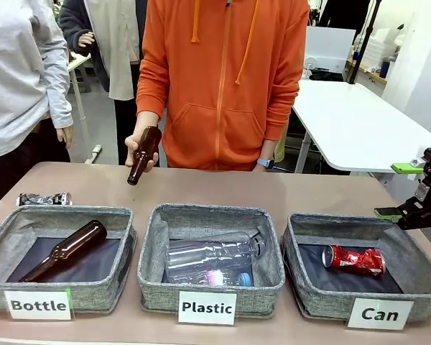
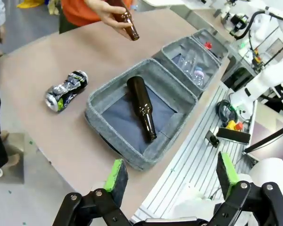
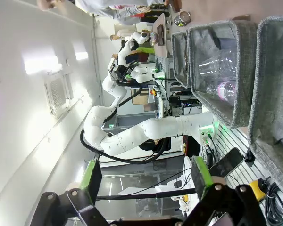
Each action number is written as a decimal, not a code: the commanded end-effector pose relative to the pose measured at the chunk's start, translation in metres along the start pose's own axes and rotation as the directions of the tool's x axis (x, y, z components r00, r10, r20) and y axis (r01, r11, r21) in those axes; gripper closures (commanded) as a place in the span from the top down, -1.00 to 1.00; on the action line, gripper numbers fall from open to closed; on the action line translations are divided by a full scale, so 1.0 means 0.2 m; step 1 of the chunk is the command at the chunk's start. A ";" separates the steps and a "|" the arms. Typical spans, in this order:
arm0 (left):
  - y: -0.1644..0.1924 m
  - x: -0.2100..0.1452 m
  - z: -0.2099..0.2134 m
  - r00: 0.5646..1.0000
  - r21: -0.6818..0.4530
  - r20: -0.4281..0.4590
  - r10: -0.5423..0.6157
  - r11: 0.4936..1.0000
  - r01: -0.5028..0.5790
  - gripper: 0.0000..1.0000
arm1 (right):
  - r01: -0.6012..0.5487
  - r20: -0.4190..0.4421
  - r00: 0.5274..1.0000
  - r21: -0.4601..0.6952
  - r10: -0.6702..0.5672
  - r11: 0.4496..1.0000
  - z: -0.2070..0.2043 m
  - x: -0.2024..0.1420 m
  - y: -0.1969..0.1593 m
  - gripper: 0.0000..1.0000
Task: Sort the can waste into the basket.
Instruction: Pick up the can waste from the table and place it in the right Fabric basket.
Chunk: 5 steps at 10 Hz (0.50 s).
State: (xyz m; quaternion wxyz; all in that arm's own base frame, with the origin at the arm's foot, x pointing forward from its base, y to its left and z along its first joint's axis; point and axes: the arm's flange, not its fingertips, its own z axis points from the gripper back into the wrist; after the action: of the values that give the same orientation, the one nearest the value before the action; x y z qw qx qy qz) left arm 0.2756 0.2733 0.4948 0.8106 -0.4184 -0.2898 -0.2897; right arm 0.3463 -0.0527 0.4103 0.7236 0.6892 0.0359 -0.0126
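A dented red can lies inside the grey basket labelled "Can" at the right; the red can also shows small in that far basket. A crushed black and silver can lies on the table behind the "Bottle" basket, left of it in the left wrist view. My right gripper hangs open above the Can basket's far right corner, its green pads wide apart. My left gripper is open and holds nothing, high over the table's near left edge.
The "Bottle" basket holds a brown glass bottle. The "Plastic" basket holds clear bottles. A person in an orange hoodie holds another brown bottle above the table's far side. Bare table lies behind the baskets.
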 end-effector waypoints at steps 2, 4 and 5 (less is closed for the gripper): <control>0.07 0.25 -0.16 0.994 -0.055 -0.101 -0.046 0.998 0.040 0.96 | -0.021 -0.015 1.000 0.003 0.021 1.000 0.02 0.00 0.00 1.00; 0.11 0.47 -0.32 0.987 -0.008 -0.153 -0.051 0.999 0.051 0.96 | -0.021 -0.015 1.000 0.003 0.021 1.000 0.02 0.00 0.00 1.00; 0.12 0.47 -0.28 0.977 -0.055 -0.199 -0.074 0.996 0.064 0.96 | -0.021 -0.015 1.000 0.003 0.021 1.000 0.02 0.00 0.00 1.00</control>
State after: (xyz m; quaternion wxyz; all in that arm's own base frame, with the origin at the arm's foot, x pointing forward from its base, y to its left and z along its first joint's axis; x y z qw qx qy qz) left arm 0.3705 0.2005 0.5184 0.8122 -0.3978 -0.2307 -0.3590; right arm 0.3463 -0.0527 0.4103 0.7235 0.6893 0.0360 -0.0125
